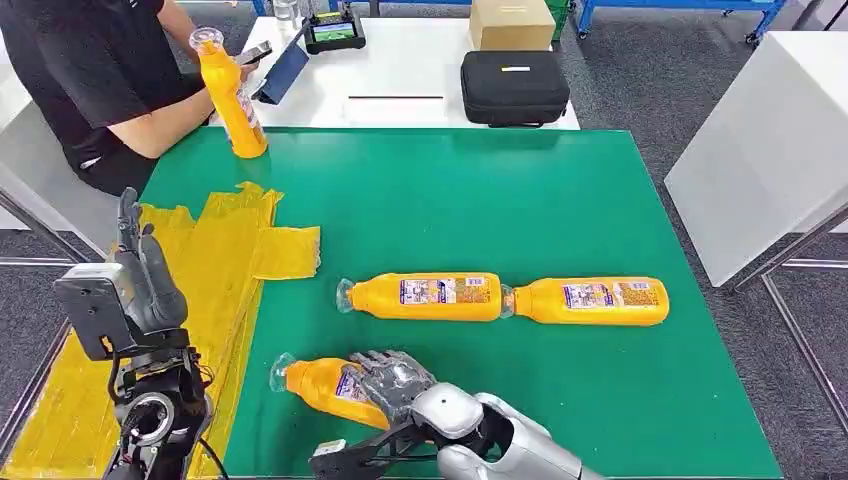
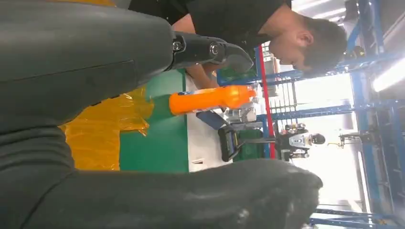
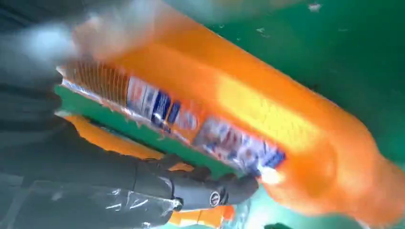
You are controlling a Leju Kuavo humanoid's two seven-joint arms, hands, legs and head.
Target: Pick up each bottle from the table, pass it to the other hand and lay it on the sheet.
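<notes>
Landmark: the yellow sheet (image 1: 215,290), spread over the near-left part of the green desk (image 1: 480,200)
Held bottle: an orange bottle (image 1: 325,385) lies just off the sheet's right edge, low over the desk or resting on it, which of the two I cannot tell
Its long axis: roughly crosswise, cap end pointing toward the sheet, base pointing away from it
Right hand: the right hand (image 1: 392,380) is wrapped over the bottle's labelled middle; in the right wrist view the dark fingers (image 3: 200,188) curl under the label, so it is holding the bottle
Left hand: the left hand (image 1: 140,270) stands upright over the sheet, fingers pointing up and apart with nothing in them, as the left wrist view also shows (image 2: 143,57)
Deciding relation: the bottle's cap end faces the left hand across the sheet's right edge, so the free neck is the part nearest for the left hand to take; the two hands are well apart
Step in hand, as judged: pick-up by the right hand, hand-over not yet made
Other bottles: two more (image 1: 425,296) (image 1: 592,301) lie end to end farther right of the sheet; a fourth (image 1: 230,95) stands upright beyond the sheet's far edge, close to a seated person (image 1: 90,70)
Risk, as judged: a grip at mid-body leaves little label area free, so the left hand must close nearer the neck
</notes>
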